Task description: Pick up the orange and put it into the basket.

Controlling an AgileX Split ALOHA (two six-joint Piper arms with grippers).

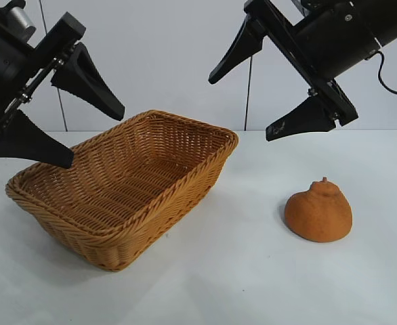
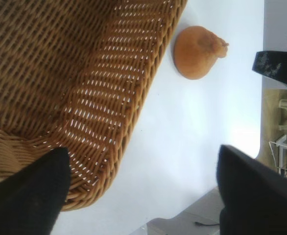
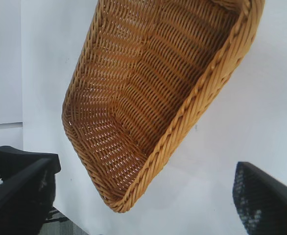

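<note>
My right hand (image 1: pixel 250 87) hangs in the air above the table (image 1: pixel 253 284), its two black fingers spread wide with nothing between them. It sits up and behind the orange (image 1: pixel 318 211), nearer the basket's far corner than the fruit itself. My left hand (image 1: pixel 70 112) is also raised and spread wide, empty, hovering over the near-left end of the basket (image 1: pixel 151 227).

The orange rests on the white table, well apart from the basket on its right side, knobby top pointing up and slightly tilted. Nothing touches it. The basket stands empty, its long axis running diagonally away from the camera.

As I judge it, this is the very start: the reach toward the orange has not yet closed in. The left hand is the one for the pick, though the fruit lies on the right hand's side of the table. The next move calls for swinging that hand across and down until the open fingers straddle the broad dome of the orange, below the knob. The skin looks rough and matte, so it should hold well, but the lumpy shape means the fingers need to meet its widest part or it may roll out. After that comes a lift high enough to clear the braided rim.
</note>
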